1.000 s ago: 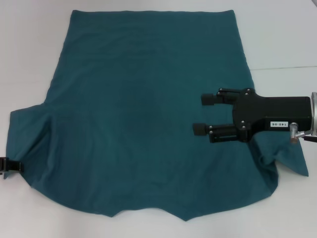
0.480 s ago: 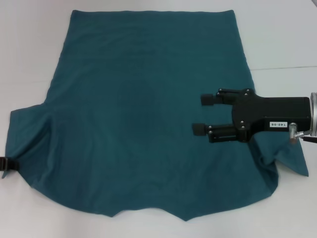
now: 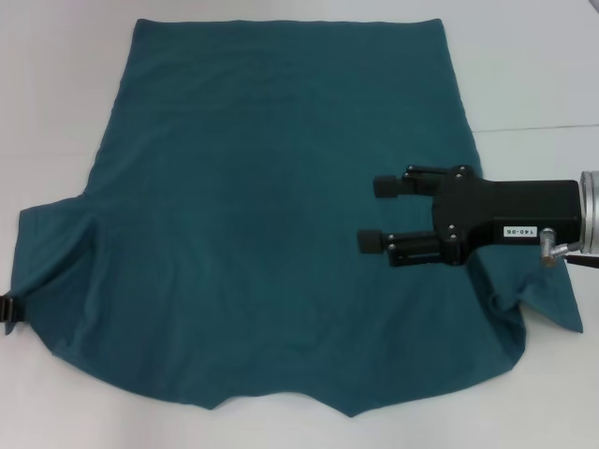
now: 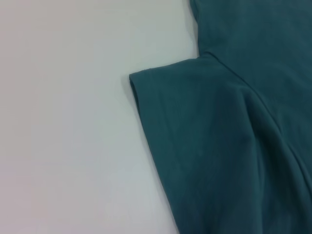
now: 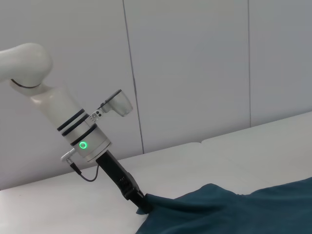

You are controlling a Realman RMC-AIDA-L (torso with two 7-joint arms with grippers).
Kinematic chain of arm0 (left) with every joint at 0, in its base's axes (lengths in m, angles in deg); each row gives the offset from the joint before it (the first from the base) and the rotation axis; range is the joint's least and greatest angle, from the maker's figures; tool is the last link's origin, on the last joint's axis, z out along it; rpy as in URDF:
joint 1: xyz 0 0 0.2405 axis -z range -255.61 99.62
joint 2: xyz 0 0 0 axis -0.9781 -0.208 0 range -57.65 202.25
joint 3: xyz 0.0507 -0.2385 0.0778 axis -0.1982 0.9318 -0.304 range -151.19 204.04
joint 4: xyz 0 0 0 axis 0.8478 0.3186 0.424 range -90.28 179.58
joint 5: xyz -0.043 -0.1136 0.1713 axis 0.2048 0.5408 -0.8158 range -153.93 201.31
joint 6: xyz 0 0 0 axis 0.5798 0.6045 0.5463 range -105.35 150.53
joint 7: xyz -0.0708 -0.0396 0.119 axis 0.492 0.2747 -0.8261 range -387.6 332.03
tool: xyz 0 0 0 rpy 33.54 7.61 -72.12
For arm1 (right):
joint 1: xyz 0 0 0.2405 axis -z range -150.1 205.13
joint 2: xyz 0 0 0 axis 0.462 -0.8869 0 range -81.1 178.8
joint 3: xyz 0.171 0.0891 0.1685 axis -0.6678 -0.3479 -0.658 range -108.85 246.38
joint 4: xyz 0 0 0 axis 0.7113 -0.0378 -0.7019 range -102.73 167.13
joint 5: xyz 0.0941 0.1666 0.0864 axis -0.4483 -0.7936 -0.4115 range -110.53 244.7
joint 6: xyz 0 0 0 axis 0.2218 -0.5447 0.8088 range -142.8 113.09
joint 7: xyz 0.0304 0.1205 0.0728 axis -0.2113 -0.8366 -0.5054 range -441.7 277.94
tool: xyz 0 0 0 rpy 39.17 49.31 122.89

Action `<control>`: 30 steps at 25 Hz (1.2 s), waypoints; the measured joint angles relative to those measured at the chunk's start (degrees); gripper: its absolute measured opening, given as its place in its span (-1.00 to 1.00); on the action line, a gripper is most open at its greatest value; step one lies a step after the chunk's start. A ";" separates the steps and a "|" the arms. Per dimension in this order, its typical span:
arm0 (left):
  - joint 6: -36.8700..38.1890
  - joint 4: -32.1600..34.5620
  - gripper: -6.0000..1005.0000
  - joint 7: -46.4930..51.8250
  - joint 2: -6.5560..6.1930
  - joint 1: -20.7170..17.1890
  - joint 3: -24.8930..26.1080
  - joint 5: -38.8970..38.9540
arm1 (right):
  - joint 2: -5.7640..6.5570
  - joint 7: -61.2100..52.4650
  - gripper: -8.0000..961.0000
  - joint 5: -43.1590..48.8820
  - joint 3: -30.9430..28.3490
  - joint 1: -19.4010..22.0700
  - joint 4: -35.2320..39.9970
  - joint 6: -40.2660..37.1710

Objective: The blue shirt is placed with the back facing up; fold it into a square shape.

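Shirt: one blue shirt [image 3: 271, 234], spread flat on my table [image 3: 56, 112], plain side up; no lettering shows.
Shirt layout: the straight hem lies at the far edge, the neck end toward me, one sleeve out to each side.
Sleeves: two; the left sleeve [image 4: 195, 126] lies flat with a soft ridge running through it, the right sleeve [image 3: 547, 299] is bunched under my right arm.
Right claw: my right claw [image 3: 379, 213] reaches in from the right side, over the shirt's right half, level and pointing toward the shirt's middle.
Right claw state: its two fingers [image 3: 386, 185] stand apart with only shirt fabric showing between them; I hold nothing there.
Left claw: my left claw [image 3: 9, 307] sits at the outer tip of the left sleeve, low at the table; in the right wrist view [image 5: 141, 204] its tip meets the cloth edge.
Left claw state: it is nearly shut and still closing, pinching the sleeve.
Table: one white surface, with a seam [image 3: 543, 127] running across it on the right.
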 joint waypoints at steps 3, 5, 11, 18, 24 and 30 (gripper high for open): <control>-0.01 0.83 -0.88 -0.52 0.13 0.06 -0.02 0.30 | 0.00 -0.01 0.84 -0.15 0.00 -0.08 -0.06 0.16; 0.02 1.63 -0.88 -0.59 0.29 0.00 0.10 0.41 | 0.00 -0.02 0.84 -0.58 -0.01 -0.01 -0.07 0.41; 2.56 8.28 -0.89 -0.68 1.44 -0.35 -0.05 0.52 | 0.03 0.42 0.84 -3.30 -0.60 1.06 -0.75 0.87; 5.47 17.42 -0.89 -4.66 4.53 -0.28 -2.16 0.47 | 0.09 1.19 0.84 -6.10 -0.64 3.08 -1.21 2.33; 5.06 21.53 -0.89 -6.25 5.72 -0.54 -12.23 0.57 | 0.13 2.28 0.83 -7.99 -0.70 4.16 -2.37 2.40; 2.20 22.37 -0.89 -5.15 5.83 0.18 -22.05 0.58 | 0.17 3.49 0.84 -8.32 -1.16 4.81 -3.14 2.40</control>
